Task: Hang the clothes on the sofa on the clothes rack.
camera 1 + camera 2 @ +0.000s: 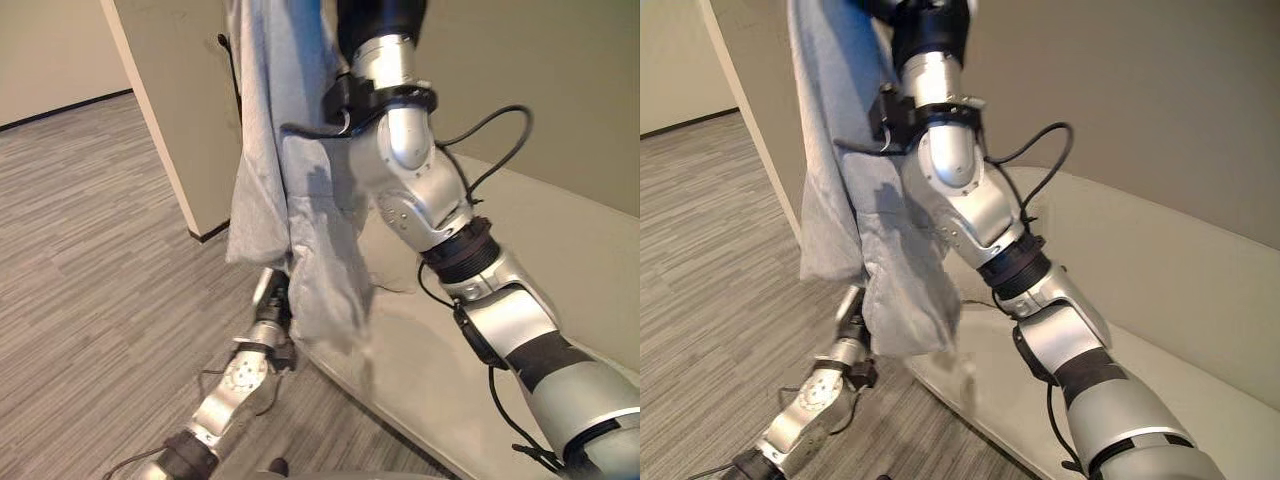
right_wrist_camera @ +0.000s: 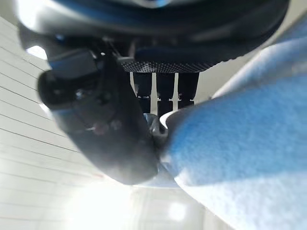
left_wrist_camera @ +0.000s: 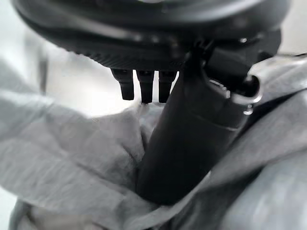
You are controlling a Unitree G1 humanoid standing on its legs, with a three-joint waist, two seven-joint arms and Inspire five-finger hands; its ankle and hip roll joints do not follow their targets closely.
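A light grey garment (image 1: pixel 290 200) hangs down in long folds before a beige pillar. My right arm reaches up past the top of the eye views, and the cloth drapes from there. In the right wrist view my right hand (image 2: pixel 105 129) has its thumb and fingers pinched on a fold of the garment (image 2: pixel 240 158). My left hand (image 1: pixel 272 298) is low, tucked behind the garment's lower hem. The left wrist view shows the left hand (image 3: pixel 192 139) with its thumb pressed into the grey cloth (image 3: pixel 72 163) and its fingers spread open above it.
The beige sofa (image 1: pixel 560 250) runs along the wall at the right, its seat (image 1: pixel 430 370) below the hanging cloth. A beige pillar (image 1: pixel 180 120) stands behind the garment. Striped grey floor (image 1: pixel 90 260) spreads to the left.
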